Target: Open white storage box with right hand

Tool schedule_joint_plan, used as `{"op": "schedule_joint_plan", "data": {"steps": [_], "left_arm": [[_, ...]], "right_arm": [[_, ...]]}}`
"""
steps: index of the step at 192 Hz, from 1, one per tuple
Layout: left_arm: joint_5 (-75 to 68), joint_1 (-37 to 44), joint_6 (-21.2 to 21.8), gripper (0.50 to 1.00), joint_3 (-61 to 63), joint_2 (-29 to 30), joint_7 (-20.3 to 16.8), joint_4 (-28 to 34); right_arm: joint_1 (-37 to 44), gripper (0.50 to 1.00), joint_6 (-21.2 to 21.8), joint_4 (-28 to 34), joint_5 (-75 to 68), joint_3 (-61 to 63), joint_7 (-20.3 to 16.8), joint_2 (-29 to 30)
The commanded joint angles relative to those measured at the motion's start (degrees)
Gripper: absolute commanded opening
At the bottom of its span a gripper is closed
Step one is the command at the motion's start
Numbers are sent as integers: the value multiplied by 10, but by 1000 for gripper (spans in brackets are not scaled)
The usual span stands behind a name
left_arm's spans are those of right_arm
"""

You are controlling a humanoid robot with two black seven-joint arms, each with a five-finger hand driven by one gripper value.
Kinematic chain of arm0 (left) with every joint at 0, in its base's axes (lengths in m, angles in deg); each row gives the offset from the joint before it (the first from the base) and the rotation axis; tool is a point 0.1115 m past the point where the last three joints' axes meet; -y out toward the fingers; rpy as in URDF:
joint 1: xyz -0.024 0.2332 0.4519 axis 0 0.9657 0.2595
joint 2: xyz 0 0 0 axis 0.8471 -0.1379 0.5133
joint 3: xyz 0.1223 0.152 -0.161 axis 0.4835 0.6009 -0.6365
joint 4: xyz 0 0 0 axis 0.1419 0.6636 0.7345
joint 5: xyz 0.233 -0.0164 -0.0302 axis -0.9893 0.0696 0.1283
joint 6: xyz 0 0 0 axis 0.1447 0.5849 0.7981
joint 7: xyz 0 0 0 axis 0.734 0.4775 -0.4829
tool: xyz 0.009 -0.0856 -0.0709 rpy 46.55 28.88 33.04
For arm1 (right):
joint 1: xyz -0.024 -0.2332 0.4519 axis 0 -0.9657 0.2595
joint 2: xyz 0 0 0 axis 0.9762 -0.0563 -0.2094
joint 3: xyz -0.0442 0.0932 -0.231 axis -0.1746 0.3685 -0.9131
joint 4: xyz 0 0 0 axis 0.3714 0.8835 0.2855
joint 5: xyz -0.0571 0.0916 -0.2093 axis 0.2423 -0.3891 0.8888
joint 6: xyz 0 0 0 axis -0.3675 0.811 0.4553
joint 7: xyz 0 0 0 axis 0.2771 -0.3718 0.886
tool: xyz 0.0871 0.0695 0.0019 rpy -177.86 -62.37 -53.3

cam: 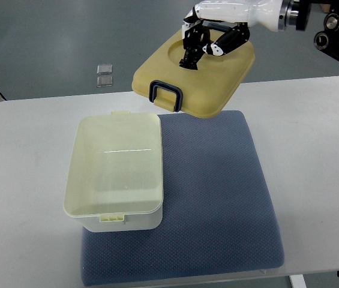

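The white storage box [116, 174] stands open and empty on the left part of a blue-grey mat [217, 192]. Its cream lid [208, 84], with a dark clip handle [166, 96] at its near edge, is held up in the air above the mat's far edge, tilted. My right hand [208, 39] comes in from the top right and is shut on the lid, its black fingers [192, 51] curled over the lid's top near the far handle. The left arm is out of view.
The mat lies on a white table [319, 150]. Two small clear squares [104, 75] lie on the grey floor beyond the table's far edge. Dark equipment [337, 30] stands at the top right corner.
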Motion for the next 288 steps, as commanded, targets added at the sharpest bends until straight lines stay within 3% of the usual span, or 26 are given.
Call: {"op": "schedule_joint_plan", "data": {"steps": [1,95,228,240,244,249,251,254,288], "left_arm": [[0,0,0,1000,0,0,0,0],[0,0,0,1000,-1,0,0,0],[0,0,0,1000,0,0,0,0],[0,0,0,1000,0,0,0,0],[0,0,0,1000,0,0,0,0],[0,0,0,1000,0,0,0,0],[0,0,0,1000,0,0,0,0],[0,0,0,1000,0,0,-1,0],[0,0,0,1000,0,0,-1,0]], "right_arm": [[-39,500,-26,-15,0,0,0,-8],[-168,500,-100,-33,-29,-1,0,-7],[-247,500,-125,-33,-30,-2,0,51],[-248,590,-132,-33,-31,-2,0,51],[-248,637,-135,-33,-33,-2,0,51],[-248,739,-137,-33,-33,-2,0,51],[-248,740,-137,-33,-33,-2,0,51],[-249,784,-138,-33,-35,-2,0,51],[-250,901,-134,-33,-68,-2,0,56]]}}
